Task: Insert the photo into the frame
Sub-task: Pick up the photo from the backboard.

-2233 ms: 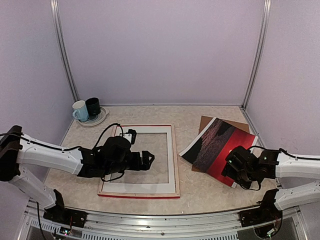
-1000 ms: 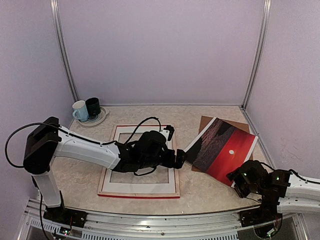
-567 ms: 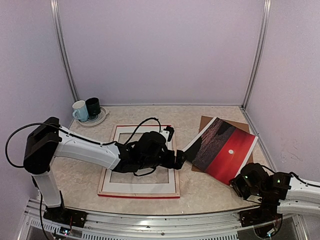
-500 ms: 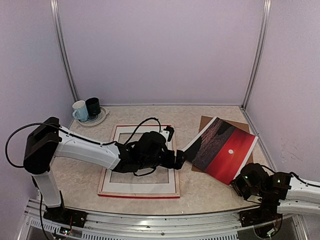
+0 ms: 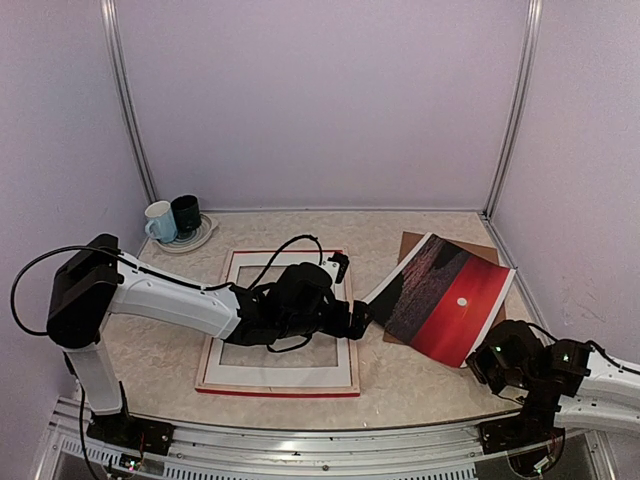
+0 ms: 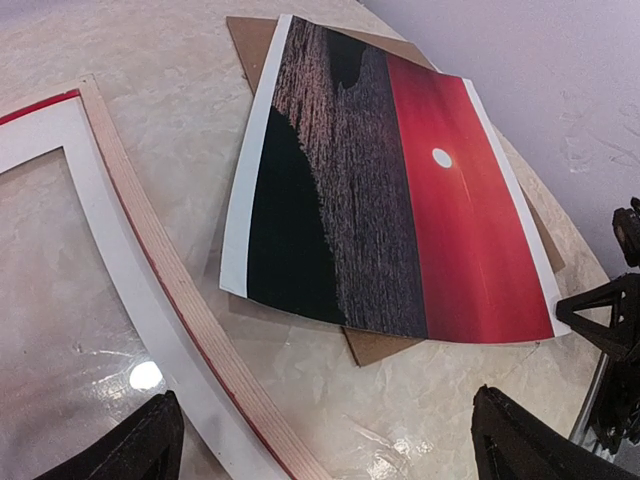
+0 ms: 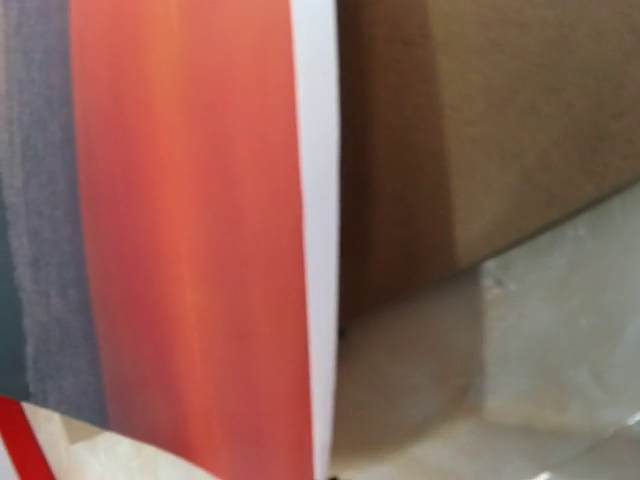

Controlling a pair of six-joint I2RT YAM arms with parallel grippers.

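Far left, pale mug [image 5: 159, 222], black mug [image 5: 186, 214] on saucer [image 5: 205, 238]; left claw [image 5: 361, 317] gaping, empty; right claw [image 5: 479, 358] clamped on photo [image 5: 445, 295].

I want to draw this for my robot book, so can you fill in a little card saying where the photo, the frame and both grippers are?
Photo: picture side up, partly on the brown backing board, right of the frame
Frame: flat on the table, photo not in it yet
Left gripper: open, over the frame's right rail, facing the photo
Right gripper: shut at the photo's near corner; whether it pinches the photo is unclear
Extras: pale blue mug and black mug on a plate, far left corner
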